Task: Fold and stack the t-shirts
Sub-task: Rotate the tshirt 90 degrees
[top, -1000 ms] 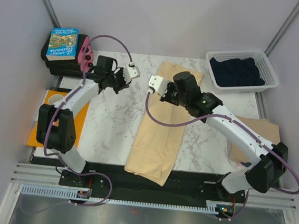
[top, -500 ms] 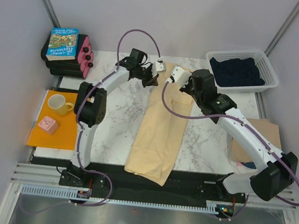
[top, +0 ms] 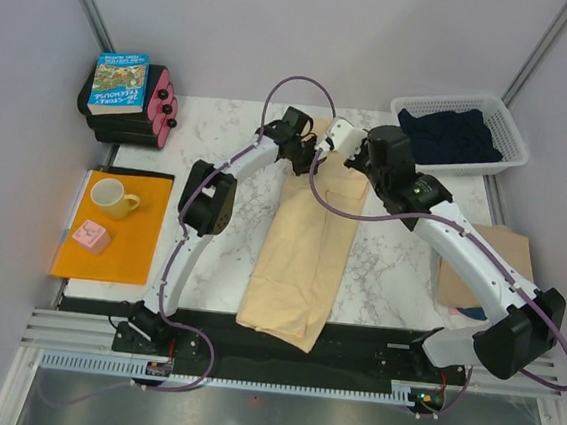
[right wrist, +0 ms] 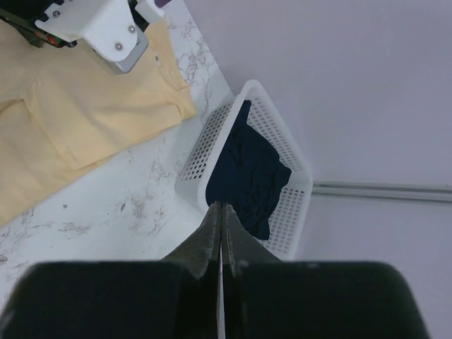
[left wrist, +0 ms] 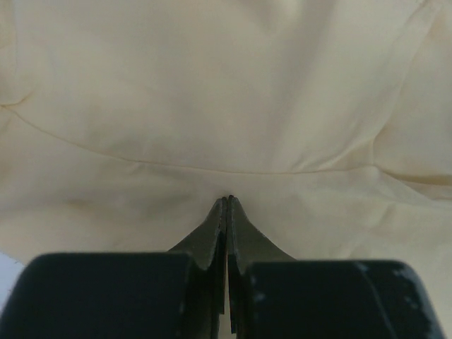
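Our left fingers [left wrist: 216, 236] are pressed shut, their tips against the pale yellow t-shirt [left wrist: 212, 99] spread just ahead of them. Our right fingers [right wrist: 212, 233] are shut too, holding nothing. Beyond them the dark navy t-shirt [right wrist: 248, 169] lies in the white basket [right wrist: 205, 148].

— What's the surface?
— A white marble-patterned table [top: 211, 236].
— And lying straight on it?
— A pale yellow t-shirt [top: 305, 255], a long strip running from the far edge down over the near edge. A tan cardboard sheet [top: 485, 257] lies at the right edge, and a white basket [top: 445, 98] stands at the far right corner.
— On the left?
— A flat orange sheet [top: 128, 258] lies along the left edge.
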Robot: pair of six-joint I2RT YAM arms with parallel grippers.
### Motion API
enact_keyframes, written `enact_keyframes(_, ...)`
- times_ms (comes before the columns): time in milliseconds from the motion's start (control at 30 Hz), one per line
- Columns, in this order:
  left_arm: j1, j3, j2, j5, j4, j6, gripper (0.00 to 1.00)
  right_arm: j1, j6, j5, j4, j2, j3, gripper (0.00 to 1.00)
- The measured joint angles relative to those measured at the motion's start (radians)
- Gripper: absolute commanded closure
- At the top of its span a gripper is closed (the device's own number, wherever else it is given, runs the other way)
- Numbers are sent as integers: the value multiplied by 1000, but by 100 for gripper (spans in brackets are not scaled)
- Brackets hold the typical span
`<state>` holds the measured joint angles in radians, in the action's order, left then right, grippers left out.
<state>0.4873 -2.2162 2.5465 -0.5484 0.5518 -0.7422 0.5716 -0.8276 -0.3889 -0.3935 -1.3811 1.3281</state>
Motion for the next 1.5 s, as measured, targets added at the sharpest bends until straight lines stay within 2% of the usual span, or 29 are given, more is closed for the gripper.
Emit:
enact_keyframes(467, 26, -101, 61, 338, -5, -52, 98, -1, 15, 24, 23, -61, 33, 100)
enact_keyframes(900, -119, -114, 71, 530, -8, 34, 97, -1, 42, 64, 42, -77, 40, 100)
enact_keyframes(933, -126, -114, 71, 534, -8, 40, 84, -1, 43, 68, 42, -77, 40, 95)
enact_keyframes(967, -131, -114, 70, 538, -8, 45, 73, 0, 43, 72, 42, -77, 40, 78)
enact_keyframes(1000, -135, -113, 69, 542, -9, 52, 66, 0, 43, 78, 42, -77, 40, 69)
enact_keyframes(1067, -137, -107, 61, 545, -16, 64, 57, 0, 41, 92, 40, -77, 38, 48)
enact_keyframes(1133, -138, -74, 32, 530, -11, 89, 44, 0, 24, 122, 35, -77, 29, 38)
enact_keyframes(1167, -138, -48, 11, 517, -8, 104, 44, 0, 21, 132, 31, -77, 21, 32)
enact_keyframes(1233, -137, 12, -40, 492, 3, 134, 44, -1, 8, 177, 8, -78, -3, 30)
enact_keyframes(1333, -134, 120, -150, 479, 19, 174, 42, -2, -16, 280, -80, -109, -19, 34)
enact_keyframes(1500, -132, 239, -385, 550, 12, 190, 42, 21, -65, 453, -255, -209, -20, 39)
